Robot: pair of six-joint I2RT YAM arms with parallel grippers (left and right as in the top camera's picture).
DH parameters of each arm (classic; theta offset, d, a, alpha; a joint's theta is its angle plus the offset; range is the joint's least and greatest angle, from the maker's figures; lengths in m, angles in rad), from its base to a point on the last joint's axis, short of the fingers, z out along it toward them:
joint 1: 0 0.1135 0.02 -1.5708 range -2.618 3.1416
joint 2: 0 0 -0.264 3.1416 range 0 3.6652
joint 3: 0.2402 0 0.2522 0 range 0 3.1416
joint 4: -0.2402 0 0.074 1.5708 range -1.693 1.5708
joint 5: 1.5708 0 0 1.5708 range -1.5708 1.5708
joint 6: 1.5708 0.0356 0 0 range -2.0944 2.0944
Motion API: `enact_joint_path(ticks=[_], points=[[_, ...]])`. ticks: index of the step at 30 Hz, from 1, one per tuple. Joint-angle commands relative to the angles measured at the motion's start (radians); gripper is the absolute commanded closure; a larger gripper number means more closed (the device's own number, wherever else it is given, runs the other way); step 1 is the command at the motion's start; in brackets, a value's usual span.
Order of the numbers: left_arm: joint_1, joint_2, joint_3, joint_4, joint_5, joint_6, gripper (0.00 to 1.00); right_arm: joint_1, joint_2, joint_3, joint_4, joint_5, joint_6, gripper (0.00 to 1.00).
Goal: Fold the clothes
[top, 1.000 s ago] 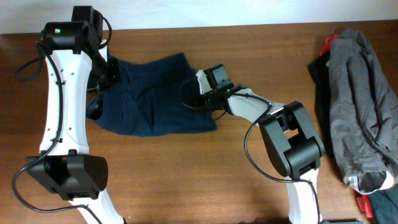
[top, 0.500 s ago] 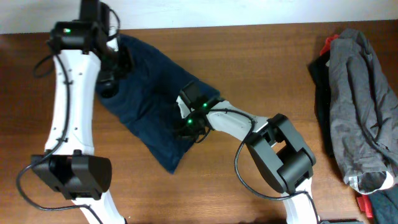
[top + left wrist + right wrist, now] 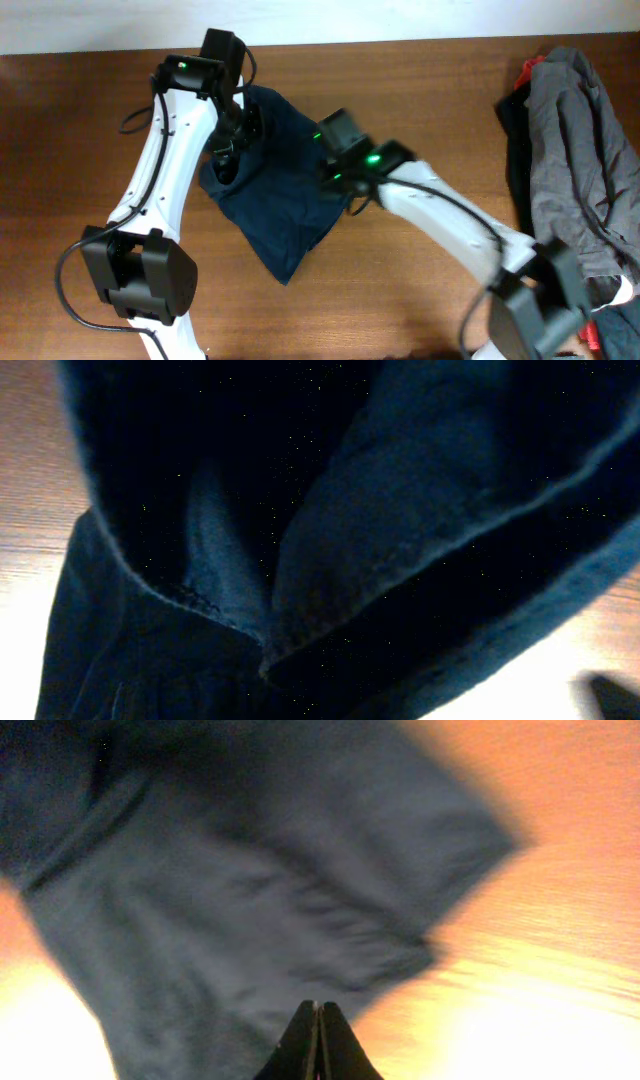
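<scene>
Shorts [image 3: 275,205] shifted right, bunched on table [image 3: 430,80]; right end effector [image 3: 318,1013] shut and empty above them; left end effector [image 3: 235,148] cloth-hidden, grip untellable.

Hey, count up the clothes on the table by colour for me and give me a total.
Navy blue: 1, the shorts
Grey: 1, the garment
Black: 1, the item under it
Red: 1, scraps at both ends of the pile, maybe separate pieces
Dark teal: 1, the cloth at the pile's bottom right
Total: 5
</scene>
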Motion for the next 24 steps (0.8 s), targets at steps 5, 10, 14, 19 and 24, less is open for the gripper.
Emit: enact_joint_path(ticks=[5,10,14,19,24], points=[[-0.006,0.000,-0.005,0.031,0.114,-0.017,0.95,-0.200,0.070,-0.004,0.030,-0.050,-0.088,0.96],[-0.006,0.000,-0.005,0.045,0.157,-0.017,0.90,-0.287,0.196,-0.004,0.134,-0.316,-0.234,0.96],[-0.006,0.000,-0.007,0.044,0.190,-0.017,0.88,-0.340,0.284,-0.004,0.173,-0.424,-0.253,0.96],[-0.006,0.000,-0.008,0.045,0.190,-0.017,0.83,-0.376,0.346,-0.004,0.247,-0.517,-0.273,0.96],[-0.006,0.000,-0.008,0.044,0.190,-0.017,0.79,-0.375,0.379,-0.004,0.249,-0.519,-0.270,0.96]])
